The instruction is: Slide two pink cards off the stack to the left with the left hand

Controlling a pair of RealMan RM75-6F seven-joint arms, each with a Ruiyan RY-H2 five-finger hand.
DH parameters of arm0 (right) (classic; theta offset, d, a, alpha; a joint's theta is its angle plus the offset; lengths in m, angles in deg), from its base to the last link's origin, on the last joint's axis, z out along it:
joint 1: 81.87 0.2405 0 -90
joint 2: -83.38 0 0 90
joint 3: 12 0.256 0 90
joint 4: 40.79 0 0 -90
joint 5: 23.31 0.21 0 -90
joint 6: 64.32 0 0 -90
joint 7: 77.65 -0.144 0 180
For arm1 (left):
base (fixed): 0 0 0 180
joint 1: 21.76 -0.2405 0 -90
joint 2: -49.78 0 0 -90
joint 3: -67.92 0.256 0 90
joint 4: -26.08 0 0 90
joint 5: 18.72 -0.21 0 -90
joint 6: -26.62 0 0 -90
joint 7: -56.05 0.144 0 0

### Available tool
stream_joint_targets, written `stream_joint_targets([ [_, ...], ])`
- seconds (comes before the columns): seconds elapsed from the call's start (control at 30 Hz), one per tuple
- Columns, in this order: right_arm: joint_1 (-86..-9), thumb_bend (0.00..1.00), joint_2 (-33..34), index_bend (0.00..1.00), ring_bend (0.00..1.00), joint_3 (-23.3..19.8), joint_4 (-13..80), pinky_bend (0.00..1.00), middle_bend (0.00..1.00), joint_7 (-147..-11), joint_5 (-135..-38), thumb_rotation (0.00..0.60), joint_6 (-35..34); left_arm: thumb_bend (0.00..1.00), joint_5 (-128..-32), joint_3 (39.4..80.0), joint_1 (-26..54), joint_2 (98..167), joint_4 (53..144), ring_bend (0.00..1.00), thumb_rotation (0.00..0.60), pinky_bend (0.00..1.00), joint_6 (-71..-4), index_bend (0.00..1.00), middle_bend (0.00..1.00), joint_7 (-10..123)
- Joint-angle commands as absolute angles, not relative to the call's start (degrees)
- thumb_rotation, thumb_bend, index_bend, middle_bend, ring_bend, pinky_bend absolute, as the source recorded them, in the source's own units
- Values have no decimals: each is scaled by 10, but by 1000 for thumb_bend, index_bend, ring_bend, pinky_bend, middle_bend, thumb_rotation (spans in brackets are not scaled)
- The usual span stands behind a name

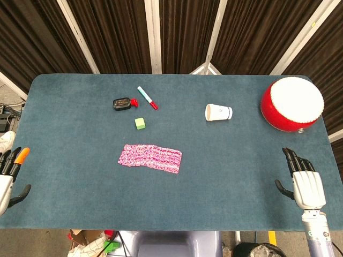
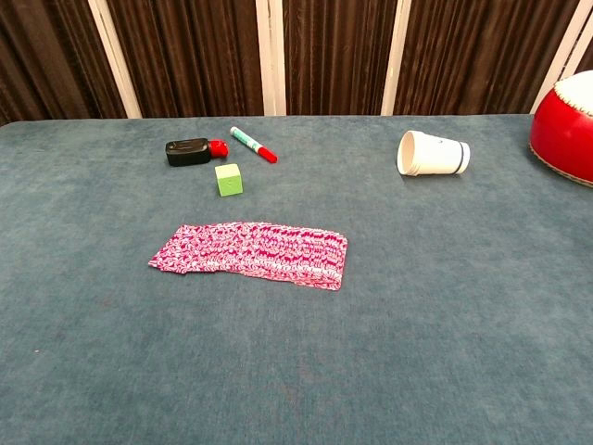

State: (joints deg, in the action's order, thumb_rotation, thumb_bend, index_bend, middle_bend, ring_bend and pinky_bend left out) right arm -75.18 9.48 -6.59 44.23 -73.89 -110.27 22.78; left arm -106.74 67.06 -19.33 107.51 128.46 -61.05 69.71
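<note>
My fingers [image 1: 12, 160] are spread, holding nothing, on both hands: left hand [image 1: 7, 179] at lower left, right hand [image 1: 305, 182] at lower right. The cards [image 1: 150, 158] lie fanned out mid-frame on the table [image 1: 241, 176].

The pink cards [image 1: 150, 158] lie fanned flat in a row, mid-table on blue cloth.

Right hand [image 1: 306, 184]: white shell over the back, black fingers [image 1: 292, 158] and black thumb, silver-grey cylindrical wrist below with small dark dots on it. Left hand [image 1: 10, 174]: only partly in frame at the edge, white body, black fingers, one fingertip capped in bright orange. Neither hand showed in chest view.
</note>
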Motion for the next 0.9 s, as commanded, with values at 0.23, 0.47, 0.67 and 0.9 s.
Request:
stream_joint_targets([
  [0.23, -751, 284, 93, 14, 228, -68, 441, 238, 150, -735, -1104, 600, 225, 423, -1071, 671, -193, 1076, 1281, 0, 600, 10, -611, 27, 0, 695],
  [0.47, -751, 284, 94, 14, 228, -66, 442, 238, 150, -737, -1102, 600, 225, 423, -1074, 669, -190, 1078, 1276, 7, 600, 64, -610, 28, 0, 693],
  [0.67, -752, 284, 95, 14, 228, -66, 442, 238, 150, -739, -1099, 600, 224, 423, -1082, 668, -183, 1082, 1272, 32, 600, 120, -607, 28, 0, 687],
  [0.9, -752, 284, 96, 14, 228, -65, 441, 238, 150, -743, -1096, 600, 224, 423, -1066, 657, -173, 1076, 1269, 108, 600, 165, -593, 29, 44, 667],
])
